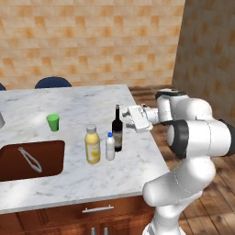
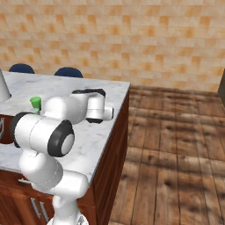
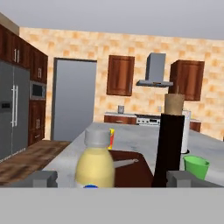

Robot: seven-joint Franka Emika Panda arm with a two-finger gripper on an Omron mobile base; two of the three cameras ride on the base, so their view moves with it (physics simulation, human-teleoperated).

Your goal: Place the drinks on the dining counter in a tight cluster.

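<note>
Three drinks stand close together on the white marble dining counter (image 1: 69,103), near its right end. The tall dark wine bottle (image 1: 117,131) is on the right, the small white bottle with a blue cap (image 1: 110,147) sits against it, and the yellow juice bottle (image 1: 92,145) is on the left. My gripper (image 1: 127,115) hovers open just right of the wine bottle's neck, holding nothing. In the hand view the fingertips (image 3: 43,178) stand wide apart. Ahead of them are the juice bottle (image 3: 95,166) and the wine bottle (image 3: 169,148).
A small green cup (image 1: 53,122) stands on the counter behind the bottles, and it shows as the green cup (image 3: 196,167) in the hand view. Metal tongs (image 1: 30,159) lie on the brown board (image 1: 50,151). Blue chairs (image 1: 53,82) stand at the far edge. Wooden floor lies to the right.
</note>
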